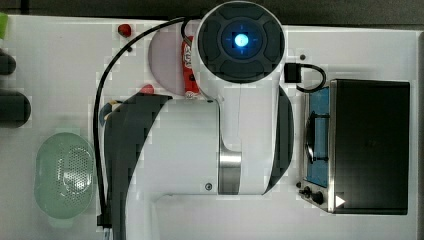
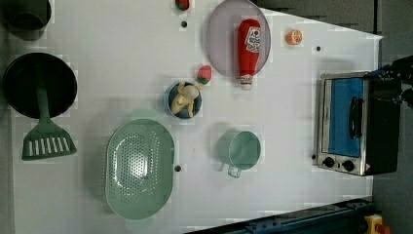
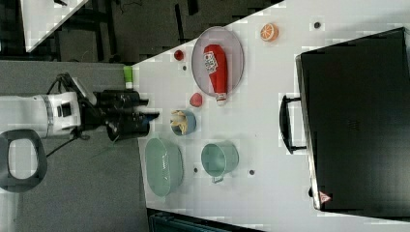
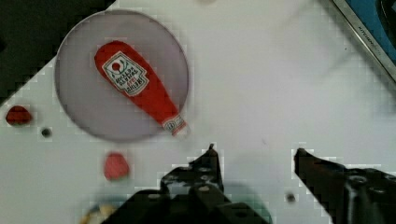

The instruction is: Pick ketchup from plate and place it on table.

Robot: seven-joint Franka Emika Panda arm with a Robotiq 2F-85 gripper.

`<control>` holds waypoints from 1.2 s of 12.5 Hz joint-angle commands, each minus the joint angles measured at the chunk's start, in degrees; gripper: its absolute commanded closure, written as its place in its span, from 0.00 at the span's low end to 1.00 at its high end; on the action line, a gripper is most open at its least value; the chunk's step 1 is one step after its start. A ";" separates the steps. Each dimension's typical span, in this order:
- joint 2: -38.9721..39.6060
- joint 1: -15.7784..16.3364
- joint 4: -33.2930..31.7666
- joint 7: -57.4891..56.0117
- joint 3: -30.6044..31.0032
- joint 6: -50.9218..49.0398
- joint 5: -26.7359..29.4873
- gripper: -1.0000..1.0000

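Ketchup [image 2: 248, 48] lies flat on the plate [image 2: 220, 44], label up. In the left view its cap end pokes just past the plate's lower rim onto the white surface [image 2: 122, 58]. In the right view the same: ketchup [image 3: 216, 69] lengthwise across the plate [image 3: 234, 48], cap at the rim edge.

Tool [image 4: 254, 151] released, fingers spread wide with nothing between them; bare surface [image 4: 280, 84] shows in the gap. In the wrist view one fingertip [image 4: 211, 150] sits near the bottle's cap but apart from it; the ketchup [image 4: 137, 88] and plate [image 4: 79, 100] lie off to one side of the tool, not under it. No contact with bottle or plate.

In the right view the tool [image 3: 150, 113] hangs at the right view's left edge of the surface, well apart from the ketchup.

Top view: the arm [image 1: 200, 150] covers much of the scene; a strip of ketchup [image 1: 189, 67] and part of the plate [image 1: 162, 55] peek out beside the arm's round head.

Nearby, left view: strawberry [image 2: 204, 74] just off the plate's rim, blue dish of banana [image 2: 184, 100], green colander [image 2: 140, 168], green cup [image 2: 242, 150], orange slice [image 2: 293, 37], toaster oven [image 2: 348, 124].
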 commanded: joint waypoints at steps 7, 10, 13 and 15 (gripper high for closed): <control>-7.29 -5.71 -3.38 0.26 4.83 -8.15 1.87 0.00; -2.64 -5.51 -3.35 -2.89 5.58 -3.72 1.87 0.00; 1.94 -5.07 -3.28 -8.09 6.59 1.05 1.87 0.00; 5.14 -4.88 -3.19 -13.07 7.42 3.45 1.87 0.00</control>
